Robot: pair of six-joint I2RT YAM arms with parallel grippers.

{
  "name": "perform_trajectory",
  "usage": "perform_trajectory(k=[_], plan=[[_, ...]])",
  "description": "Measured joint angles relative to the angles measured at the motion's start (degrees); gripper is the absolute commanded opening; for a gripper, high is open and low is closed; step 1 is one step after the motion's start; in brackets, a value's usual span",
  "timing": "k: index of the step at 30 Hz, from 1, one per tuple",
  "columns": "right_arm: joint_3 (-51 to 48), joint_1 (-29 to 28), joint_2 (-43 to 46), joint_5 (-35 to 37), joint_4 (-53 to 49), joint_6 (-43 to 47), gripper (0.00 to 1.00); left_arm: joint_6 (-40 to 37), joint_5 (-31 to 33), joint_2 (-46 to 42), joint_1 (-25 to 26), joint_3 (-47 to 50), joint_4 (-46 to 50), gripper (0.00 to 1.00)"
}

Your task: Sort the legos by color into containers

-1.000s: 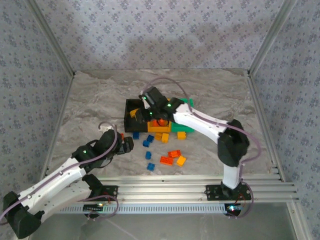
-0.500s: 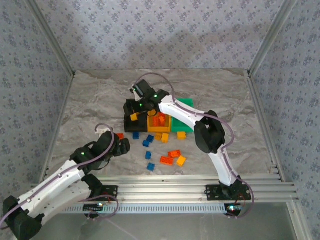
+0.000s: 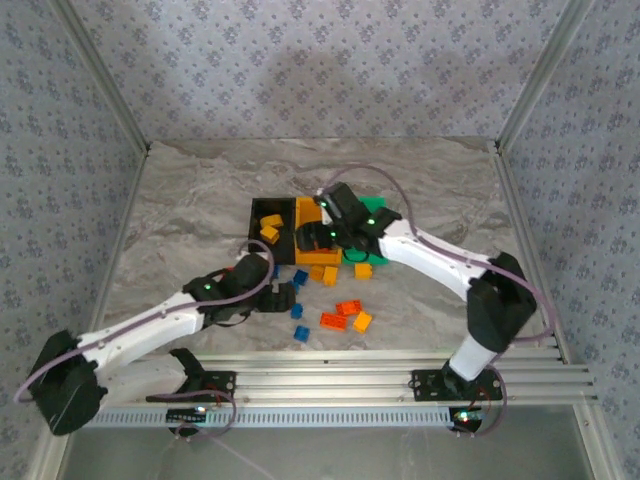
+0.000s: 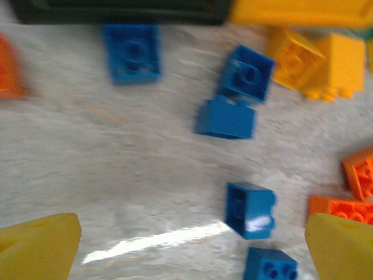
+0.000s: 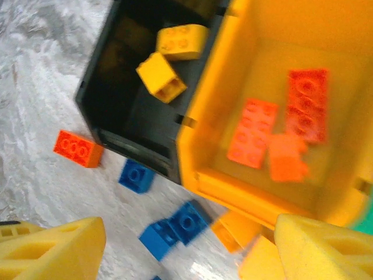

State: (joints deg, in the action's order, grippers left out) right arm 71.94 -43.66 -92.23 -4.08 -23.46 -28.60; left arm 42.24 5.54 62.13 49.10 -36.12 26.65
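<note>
Left jaws wide open, holding nothing, yellow pads [image 4: 38,248] spread either side of bare bench [image 4: 116,175], loose blue legos [image 4: 249,210] just ahead of them, no contact. Left arm [image 3: 150,328] stretched low from its base toward bench centre, wrist just short of the black bin [image 3: 272,210]. Right jaws also open and empty, pads [image 5: 326,248] well apart, hanging over the orange-yellow bin [image 5: 204,116]. Right arm [image 3: 430,258] bent at the elbow, reaching left across the green bin [image 3: 378,206]. Two yellow bricks [image 5: 161,76] lie in the black bin, red-orange bricks [image 5: 250,140] in the orange-yellow bin. Other loose bricks [image 3: 348,307] in all three colours lie on the bench in front of the bins.
</note>
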Motion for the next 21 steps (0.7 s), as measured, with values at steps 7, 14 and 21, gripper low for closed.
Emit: perform_trajectory(k=[7, 14, 21], plan=[[-12.7, 3.1, 10.7, 2.9, 0.6, -2.3, 0.79, -1.8, -3.0, 13.2, 3.0, -3.1, -4.7, 0.71], [-15.8, 4.0, 16.5, 3.8, 0.7, -2.9, 0.79, -4.1, -4.9, 21.5, 3.0, -6.6, -5.7, 0.55], [-16.7, 5.5, 18.7, 4.3, 0.7, -3.2, 0.79, -5.7, -6.2, 24.3, 3.1, -7.2, -5.2, 0.31]])
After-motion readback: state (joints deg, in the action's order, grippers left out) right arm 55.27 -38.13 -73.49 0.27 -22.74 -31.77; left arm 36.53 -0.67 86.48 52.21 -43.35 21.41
